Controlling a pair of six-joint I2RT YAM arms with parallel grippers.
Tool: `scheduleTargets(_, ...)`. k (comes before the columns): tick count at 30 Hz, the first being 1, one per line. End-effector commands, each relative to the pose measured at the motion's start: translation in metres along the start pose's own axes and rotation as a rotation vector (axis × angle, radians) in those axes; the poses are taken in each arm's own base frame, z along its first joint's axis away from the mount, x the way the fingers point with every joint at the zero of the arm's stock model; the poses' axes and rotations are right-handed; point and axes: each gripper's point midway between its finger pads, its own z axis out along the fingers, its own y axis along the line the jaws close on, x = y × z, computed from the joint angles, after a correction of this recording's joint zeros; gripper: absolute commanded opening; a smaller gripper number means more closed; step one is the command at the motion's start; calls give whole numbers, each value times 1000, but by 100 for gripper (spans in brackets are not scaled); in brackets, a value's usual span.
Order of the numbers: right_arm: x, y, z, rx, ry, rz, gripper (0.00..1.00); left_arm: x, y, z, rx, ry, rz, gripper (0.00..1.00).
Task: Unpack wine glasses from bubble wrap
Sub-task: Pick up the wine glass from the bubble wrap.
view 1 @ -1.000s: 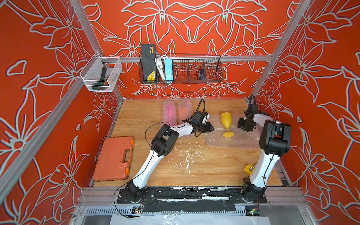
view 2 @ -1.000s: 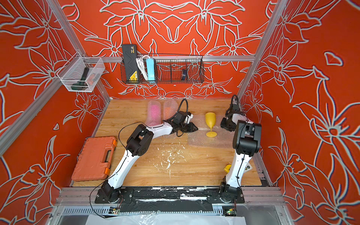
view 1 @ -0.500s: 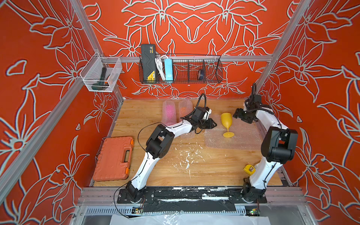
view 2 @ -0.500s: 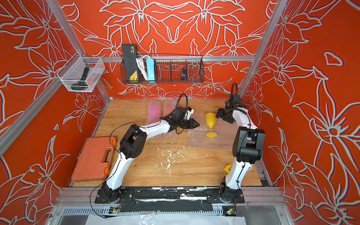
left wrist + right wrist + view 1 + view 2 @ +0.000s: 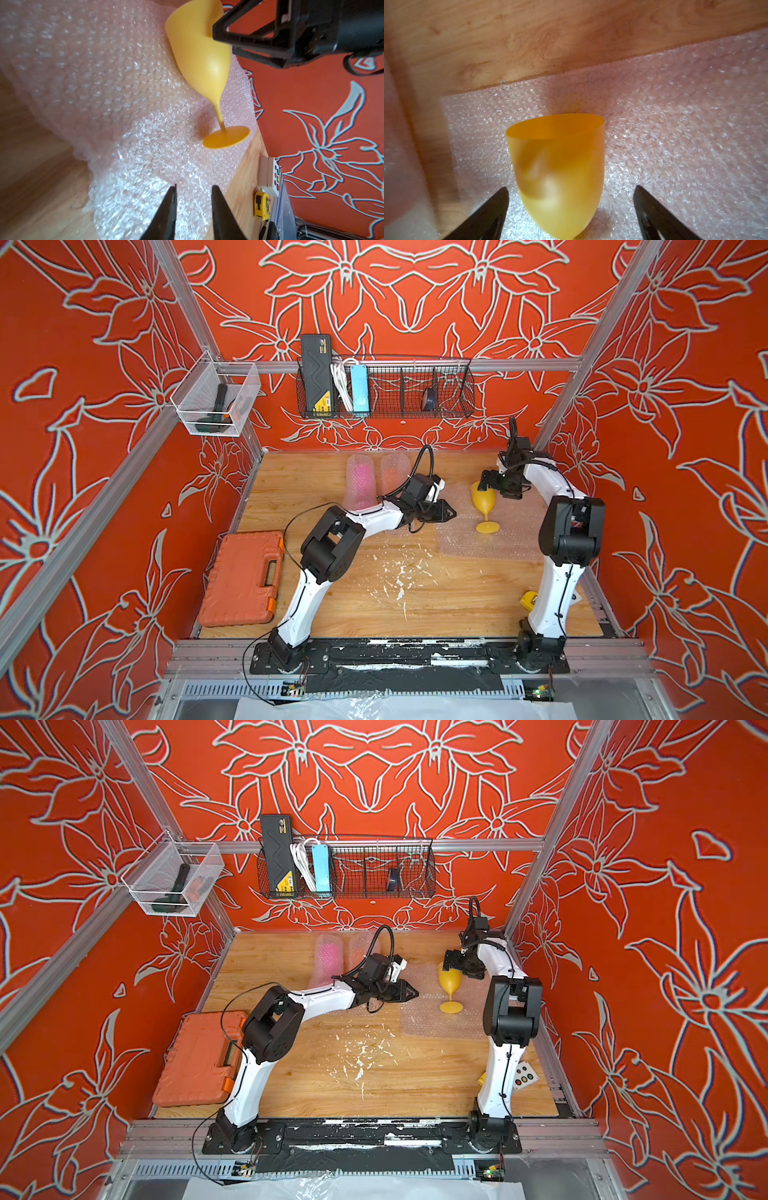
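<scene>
Nearest us on the wooden table, we see a yellow tape measure at the right and an orange tool case at the left, both well apart from the goblet. Farther in, right of centre, a flat bubble wrap sheet carries the yellow goblet, lying on its side, mouth away from us, long axis roughly near-to-far. The left gripper hovers at the sheet's left edge, fingers narrowly apart, nothing between them. The right gripper straddles the bowl, fingers wide and clear of it. Beyond, the pink tube and orange tube lie lengthwise near-to-far, partly behind the left arm. On the far wall a wire basket holds a black unit; we cannot read its yellow label.
</scene>
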Motion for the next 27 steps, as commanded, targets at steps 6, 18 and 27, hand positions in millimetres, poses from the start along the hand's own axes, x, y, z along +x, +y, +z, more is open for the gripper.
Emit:
scheduleTargets(6, 13, 1, 17, 82, 97, -66, 94, -13, -30, -17, 69, -43, 40, 29)
scheduleTargets(18, 5, 3, 41, 99, 119, -84, 89, -5, -26, -20, 67, -37, 33, 29)
scheduleTargets(27, 5, 3, 41, 96, 115, -93, 77, -2, -24, -18, 67, -30, 26, 29)
